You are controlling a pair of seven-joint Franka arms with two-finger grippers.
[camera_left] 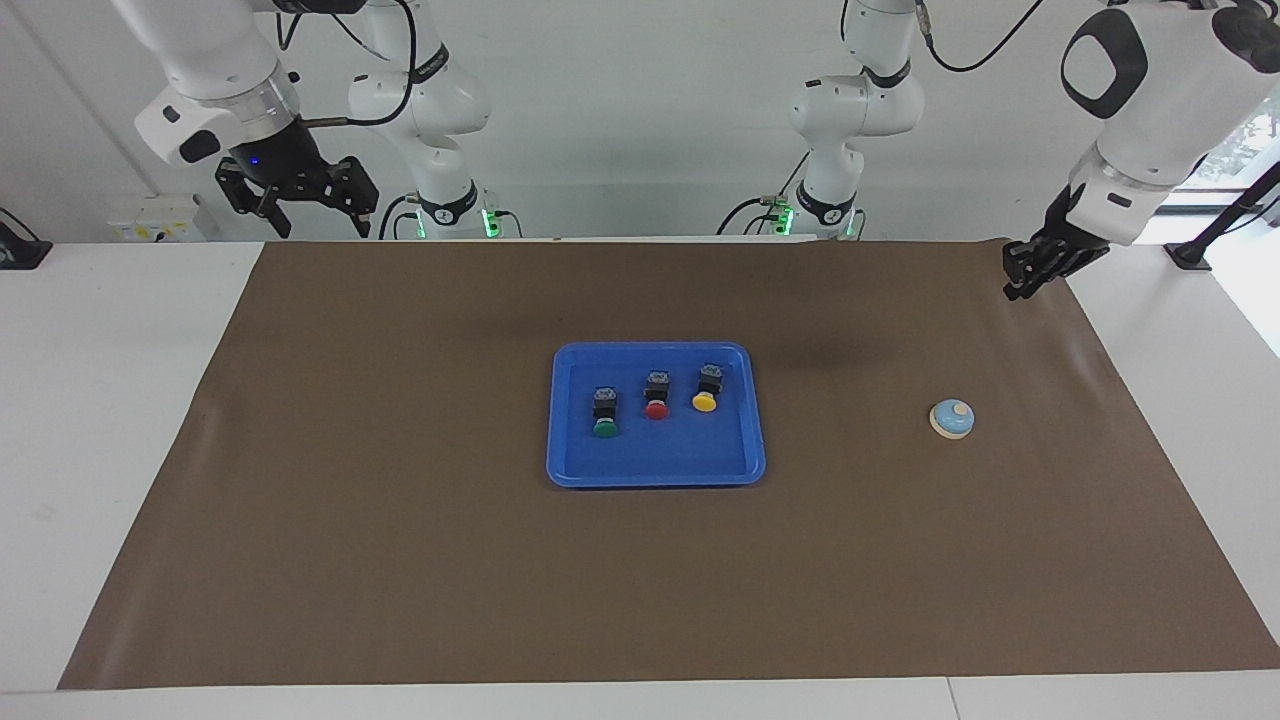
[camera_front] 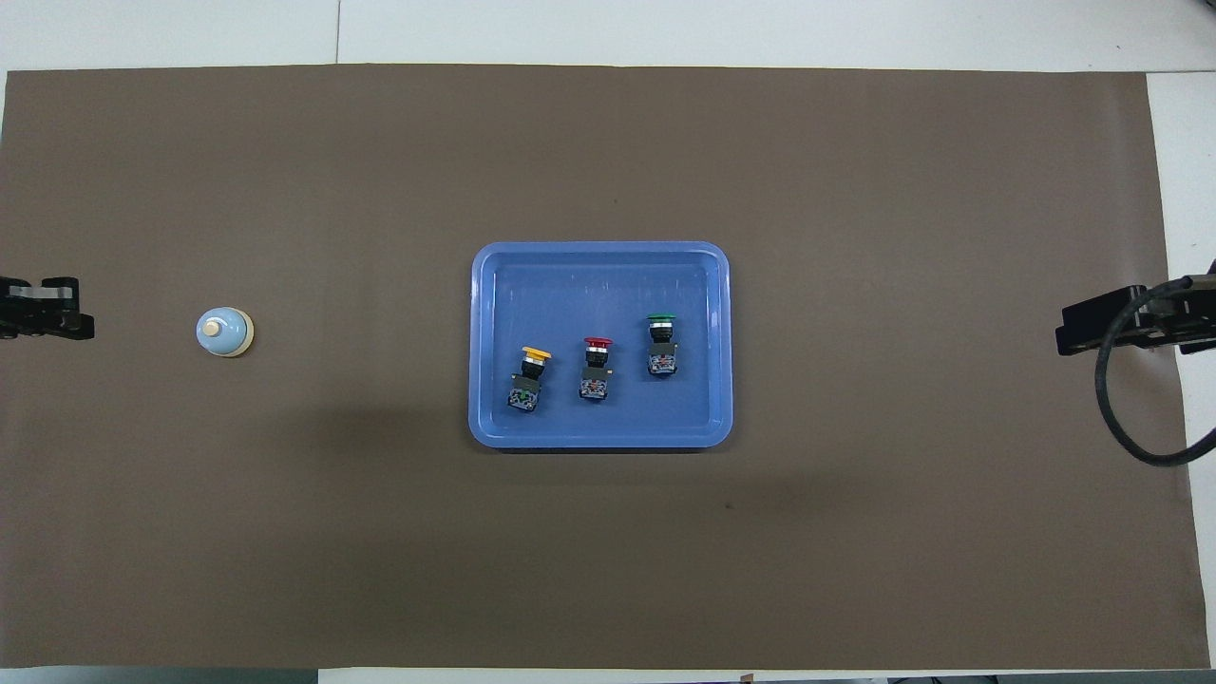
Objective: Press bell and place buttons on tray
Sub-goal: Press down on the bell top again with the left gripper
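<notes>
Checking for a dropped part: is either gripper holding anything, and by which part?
Nothing is held. The left gripper is shut on nothing; the right gripper is open. All three buttons lie in the tray.

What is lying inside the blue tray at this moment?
Inside the tray lie three buttons in a row: yellow button, red button, green button. Nothing covers them. What is beneath the tray cannot be seen.

White wall [camera_left: 650,120], brown-matted table [camera_left: 120,380]
</notes>
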